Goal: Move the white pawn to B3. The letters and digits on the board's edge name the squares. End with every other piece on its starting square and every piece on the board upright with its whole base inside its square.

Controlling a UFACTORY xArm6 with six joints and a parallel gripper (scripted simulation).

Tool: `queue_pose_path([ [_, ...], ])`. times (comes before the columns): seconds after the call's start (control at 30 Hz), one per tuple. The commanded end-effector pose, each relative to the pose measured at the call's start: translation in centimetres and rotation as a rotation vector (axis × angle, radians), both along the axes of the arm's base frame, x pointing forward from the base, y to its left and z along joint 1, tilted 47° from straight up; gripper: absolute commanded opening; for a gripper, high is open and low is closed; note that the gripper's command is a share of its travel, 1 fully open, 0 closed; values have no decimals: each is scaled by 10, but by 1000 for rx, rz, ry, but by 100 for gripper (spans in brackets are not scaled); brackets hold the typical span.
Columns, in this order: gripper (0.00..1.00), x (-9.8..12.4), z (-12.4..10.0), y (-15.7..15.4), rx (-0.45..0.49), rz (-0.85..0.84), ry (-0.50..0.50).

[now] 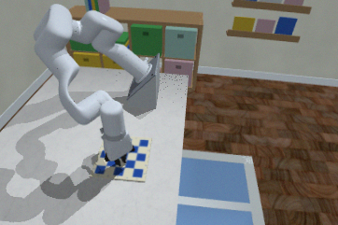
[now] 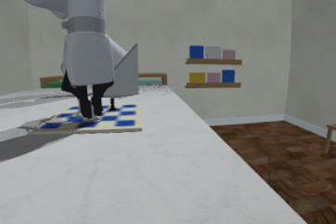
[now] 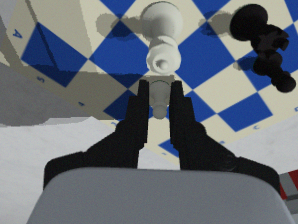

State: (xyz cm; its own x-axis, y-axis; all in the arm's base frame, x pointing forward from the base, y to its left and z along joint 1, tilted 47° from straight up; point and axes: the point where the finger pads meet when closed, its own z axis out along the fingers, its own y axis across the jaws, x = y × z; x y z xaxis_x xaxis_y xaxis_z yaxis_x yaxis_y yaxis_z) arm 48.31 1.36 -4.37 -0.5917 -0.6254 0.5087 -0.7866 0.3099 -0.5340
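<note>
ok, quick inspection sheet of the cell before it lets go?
Surface: pale table, chessboard near its edge.
Job's things: white pawn upright between the fingers; its square cannot be read.
Clutter: second white piece, black piece, grey wedge block.
Grippers: gripper low over the board, fingers slightly parted beside the pawn.
Cables: nothing seen.
Surroundings: cubby shelf, wall shelves, wooden floor.
</note>
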Motion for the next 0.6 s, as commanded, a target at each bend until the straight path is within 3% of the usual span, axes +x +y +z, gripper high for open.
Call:
queue_pose_path([
  [0.0,21,1,1,1,1,2,-3],
  [0.03,27,1,1,1,1,2,-3],
  [0.1,27,1,1,1,1,2,-3],
  [0.13,34,1,1,1,1,2,-3],
  [0.57,34,1,1,2,1,2,-3],
])
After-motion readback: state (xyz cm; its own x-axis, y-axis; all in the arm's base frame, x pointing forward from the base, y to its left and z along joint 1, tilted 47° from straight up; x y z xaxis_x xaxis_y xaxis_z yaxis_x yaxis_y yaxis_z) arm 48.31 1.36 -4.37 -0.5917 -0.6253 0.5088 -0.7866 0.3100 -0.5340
